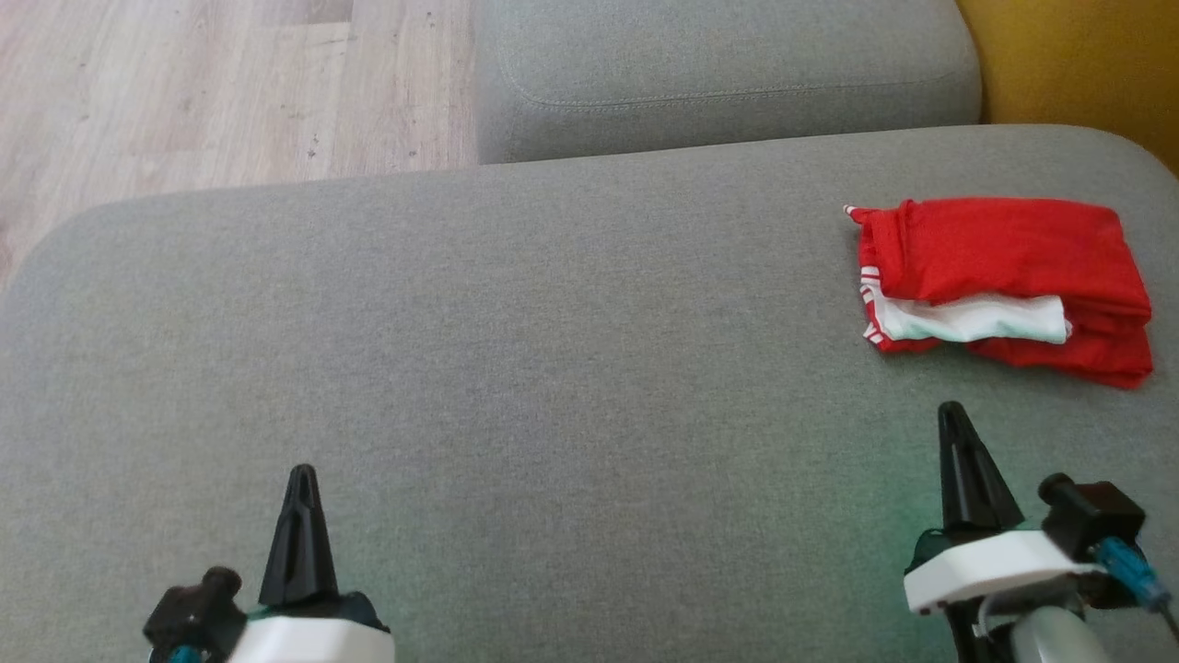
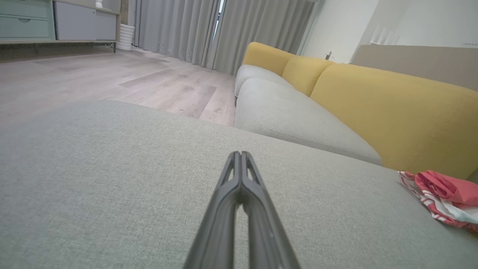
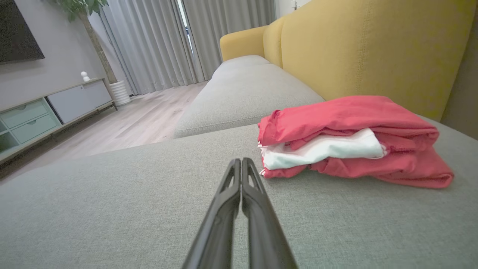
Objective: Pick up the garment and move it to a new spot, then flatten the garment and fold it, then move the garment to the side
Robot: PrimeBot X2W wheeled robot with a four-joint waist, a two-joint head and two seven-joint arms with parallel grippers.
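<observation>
I see the folded red-and-white garment [image 1: 1009,267] lying on the grey sofa seat [image 1: 553,322], toward its right side. It sits just ahead of my right gripper [image 1: 952,412] and well apart from my left gripper [image 1: 302,473]. Both are clenched shut on nothing.

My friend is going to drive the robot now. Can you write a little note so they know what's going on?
Left pincer: shut, holding nothing, over the grey cushion.
Right pincer: shut, holding nothing, near the garment but not touching it.
Garment: red and white, folded, lying at the cushion's right side by the yellow backrest.
Done, as it looks: folded and set aside.
Left: probably nothing; maybe check that the fold is tidy.
</observation>
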